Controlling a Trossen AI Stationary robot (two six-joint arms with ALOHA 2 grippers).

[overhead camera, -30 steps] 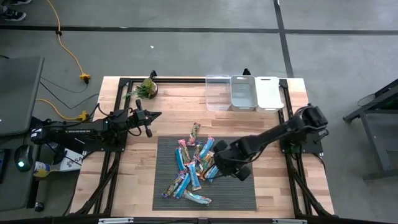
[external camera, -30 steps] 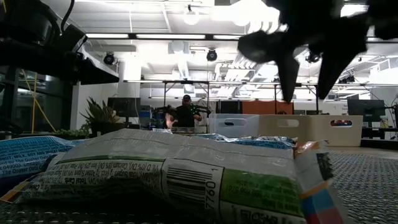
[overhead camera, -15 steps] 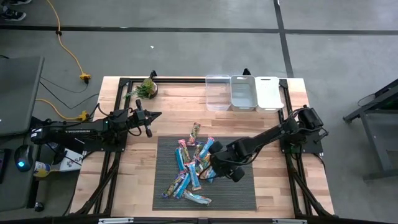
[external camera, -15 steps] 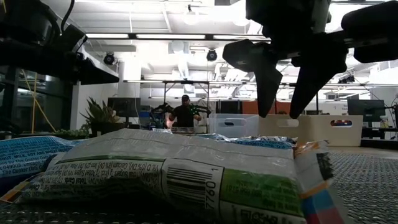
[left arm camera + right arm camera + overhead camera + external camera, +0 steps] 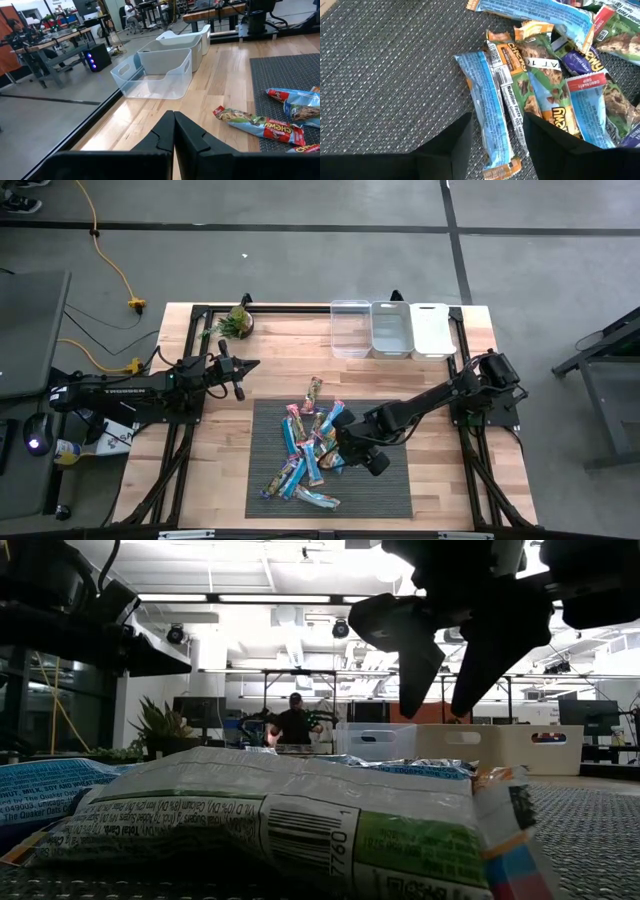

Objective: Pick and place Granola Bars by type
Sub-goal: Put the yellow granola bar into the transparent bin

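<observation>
Right tool [image 5: 492, 135] straddles a blue bar [image 5: 487, 107], hidden overhead.

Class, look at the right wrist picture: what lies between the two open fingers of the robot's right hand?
A light blue granola bar lies on the dark mat, in line with the gap of the open right hand, seen in the right wrist view.

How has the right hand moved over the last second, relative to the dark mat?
Yes. In the high view the right hand has slid leftward across the dark mat, further over the pile of granola bars, its fingers open.
</observation>
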